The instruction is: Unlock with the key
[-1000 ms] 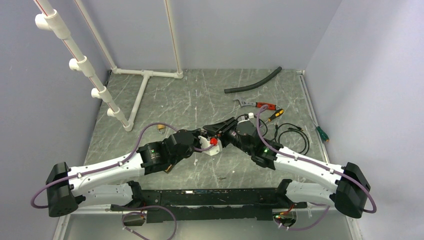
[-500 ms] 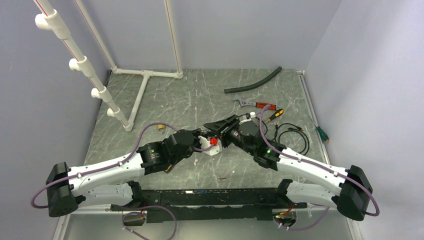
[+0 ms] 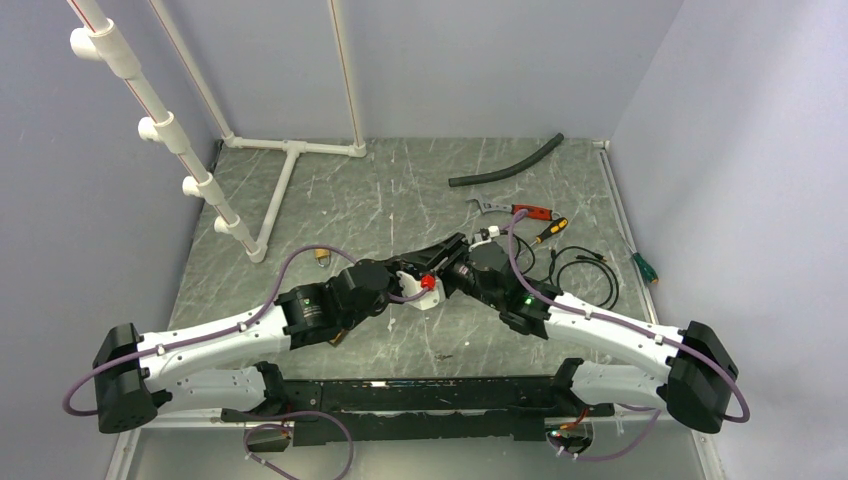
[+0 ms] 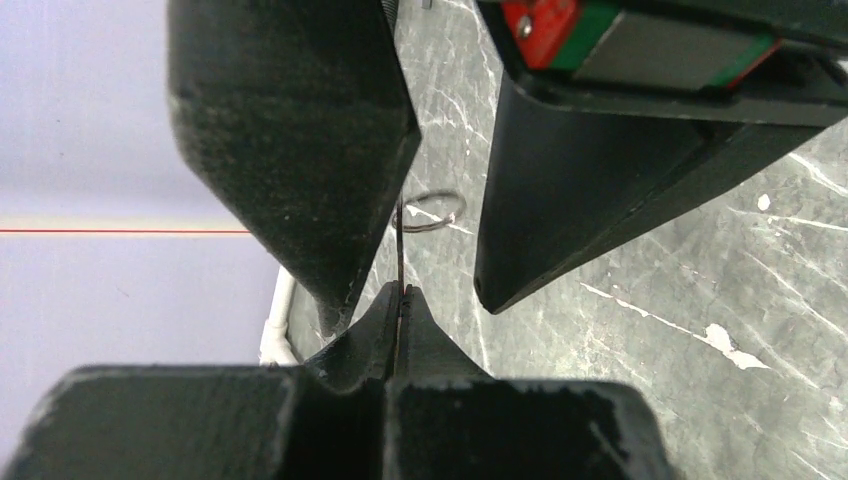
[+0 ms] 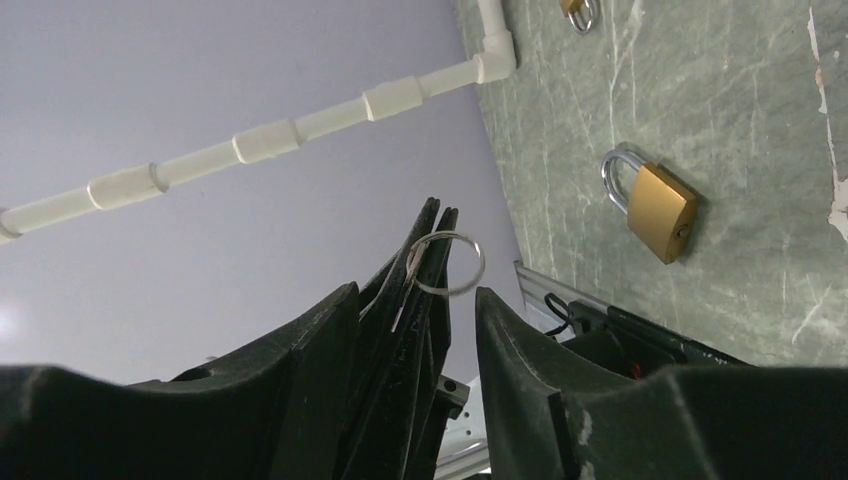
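key (image 4: 399, 250) sits edge-on, pinched between left gripper (image 4: 399, 296) fingers. we see right gripper (image 5: 418, 294) spread around both, padlock (image 5: 660, 212) on table (image 5: 760, 120) at its 2 o'clock.

Key (image 4: 399, 255): blade hidden inside pinch of left gripper (image 4: 400, 300). Only thin edge-on sliver and ring (image 4: 432, 211) show past fingertips. Teeth, head shape: cannot tell.
Overhead view: key too small to make out, lost where both grippers meet.
Right gripper (image 5: 415, 292): own finger bases cut off by bottom edge. In left wrist view its fingers cut off by top edge.
Far beyond right gripper: second brass lock (image 5: 576, 8) clipped by top edge, body mostly out of frame.
Padlock (image 5: 650, 205), right of right gripper: keyhole too small to read.
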